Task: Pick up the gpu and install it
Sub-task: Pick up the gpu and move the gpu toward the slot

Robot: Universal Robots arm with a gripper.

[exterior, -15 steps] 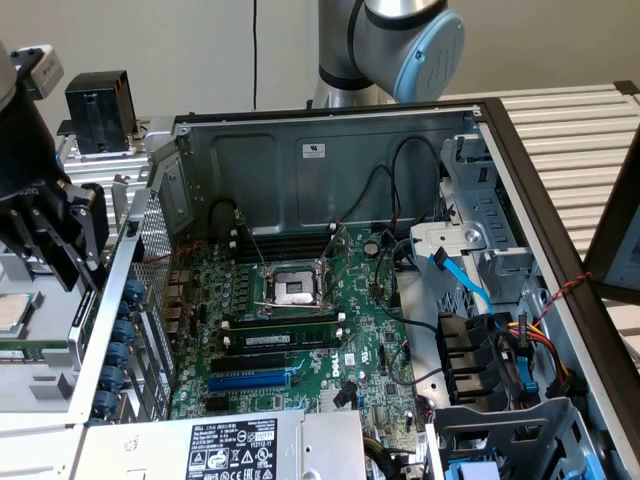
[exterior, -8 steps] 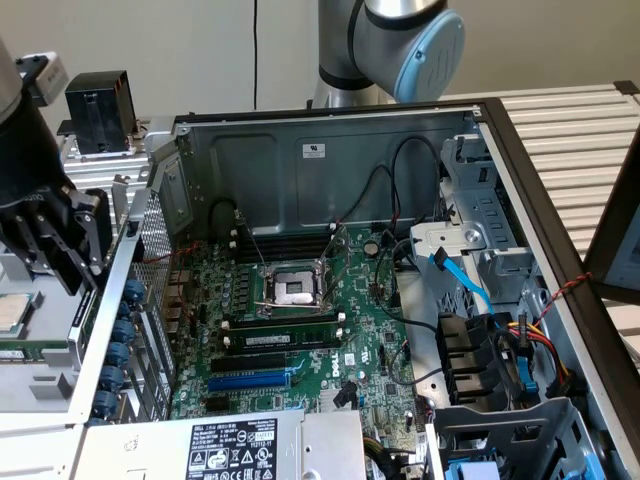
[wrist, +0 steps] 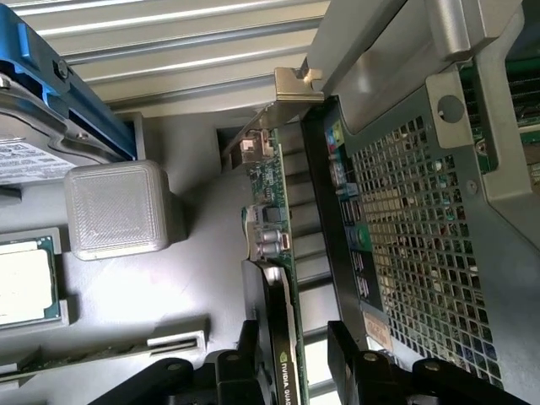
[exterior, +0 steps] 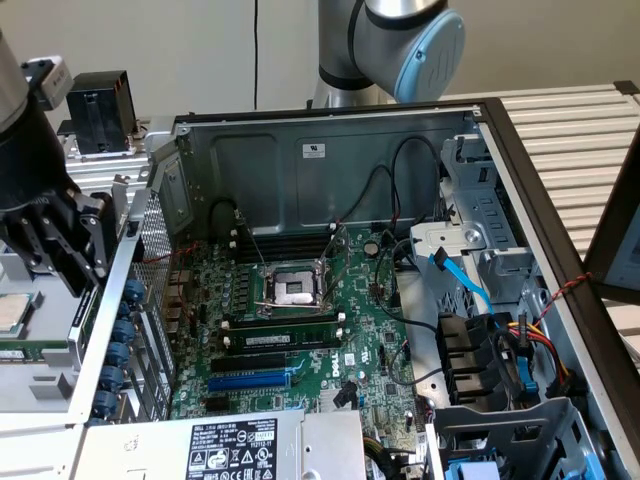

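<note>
Gripper (wrist: 293, 331), wide open and unclamped, straddles the edge-on gpu (wrist: 274, 198), its long axis running straight ahead beside the computer case (wrist: 422, 177).

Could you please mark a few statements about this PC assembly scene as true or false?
1. The pincer straddles the gpu with its jaws open. True.
2. The gpu sits in the blue slot. False: that slot is empty, and the gpu stands on edge outside the case, beside its perforated rear panel.
3. The pincer hangs over the motherboard. False: it is outside the case, at the exterior view's left.
4. A CPU lies outside the case. True.
</note>
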